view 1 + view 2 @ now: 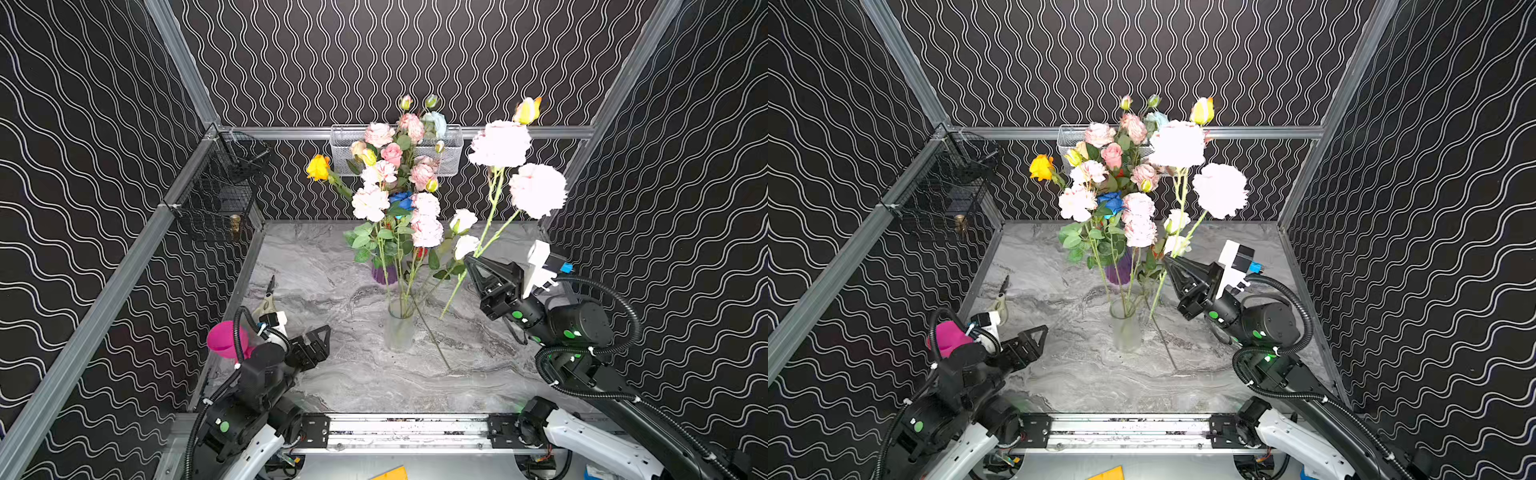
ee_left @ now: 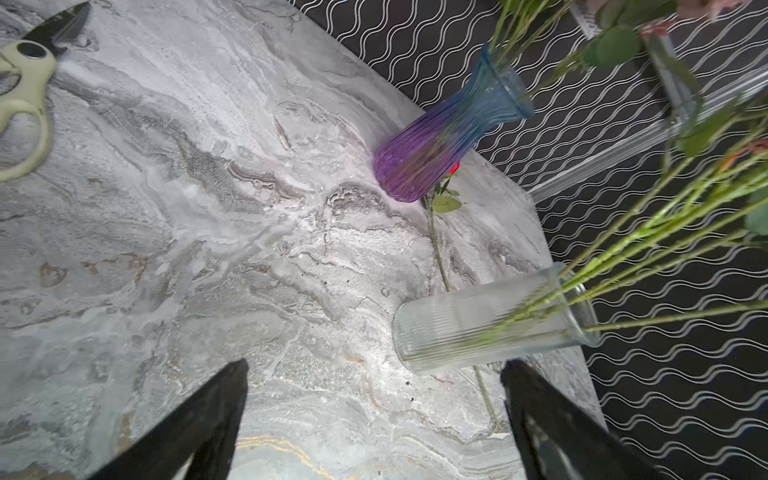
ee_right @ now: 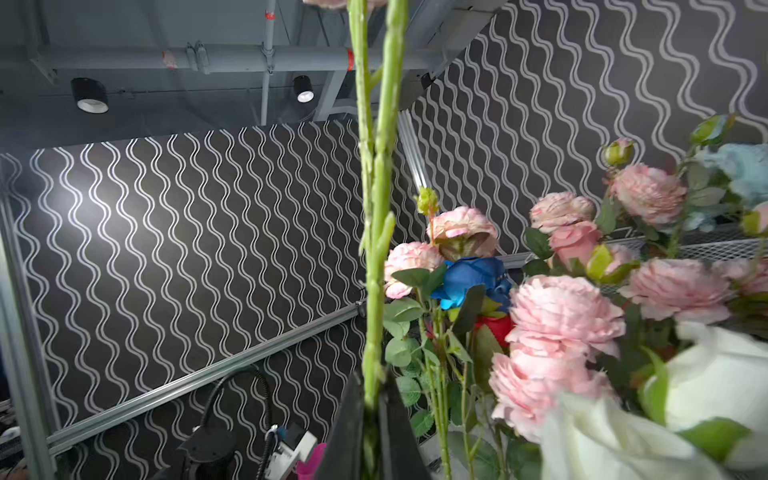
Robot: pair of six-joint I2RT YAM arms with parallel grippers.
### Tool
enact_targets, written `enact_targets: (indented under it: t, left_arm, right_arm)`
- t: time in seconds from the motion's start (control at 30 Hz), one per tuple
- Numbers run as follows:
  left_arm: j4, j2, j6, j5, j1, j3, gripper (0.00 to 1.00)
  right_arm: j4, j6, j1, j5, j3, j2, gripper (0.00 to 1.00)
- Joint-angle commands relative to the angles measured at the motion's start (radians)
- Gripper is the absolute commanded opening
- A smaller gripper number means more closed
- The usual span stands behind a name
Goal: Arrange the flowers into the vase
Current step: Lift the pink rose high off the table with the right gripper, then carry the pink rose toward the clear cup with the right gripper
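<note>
Marble table [image 1: 353, 386], flower stem [image 3: 376, 291] pinched between right fingers [image 3: 347, 432]

Wavy-lined black walls [image 1: 415, 62]; grey marble tabletop [image 1: 332, 374]

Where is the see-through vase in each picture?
In a top view: the clear vase stands in the middle of the table.
In a top view: same place.
Left wrist: close ahead, seen tilted.
Right wrist: not in it.
Landmark: the purple vase just behind it.
</note>
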Motion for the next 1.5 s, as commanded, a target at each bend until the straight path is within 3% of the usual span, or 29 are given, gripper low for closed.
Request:
enact_targets:
  t: [0.0,0.1,0.77,1.0,1.1,1.23,1.47]
  left_arm:
    - [0.025,0.024,-0.003,-0.052,0.001,-0.003,0.99]
    - [0.013,0.034,-0.014,-0.094,0.002,-0.013,0.98]
    - [0.021,0.011,-0.008,-0.103,0.002,-0.03,0.99]
    - [0.02,-0.005,-0.013,-0.097,0.001,-0.035,0.99]
    - [0.038,-0.014,-0.018,-0.092,0.001,-0.049,0.99]
    - [0.047,-0.006,-0.008,-0.09,0.001,-0.047,0.98]
    - [0.083,0.009,-0.006,-0.084,0.002,-0.049,0.98]
  right_arm:
    - [0.044,-0.024,0.035,-0.009,0.013,0.034,0.0]
    - [0.047,-0.072,0.062,0.012,0.024,0.063,0.0]
    - [0.053,-0.194,0.151,0.064,0.087,0.211,0.0]
    - [0.067,-0.294,0.214,0.166,0.074,0.258,0.0]
    - [0.099,-0.367,0.252,0.254,0.049,0.272,0.0]
    - [0.136,-0.406,0.272,0.288,0.033,0.304,0.0]
    - [0.448,-0.465,0.28,0.394,-0.024,0.422,0.0]
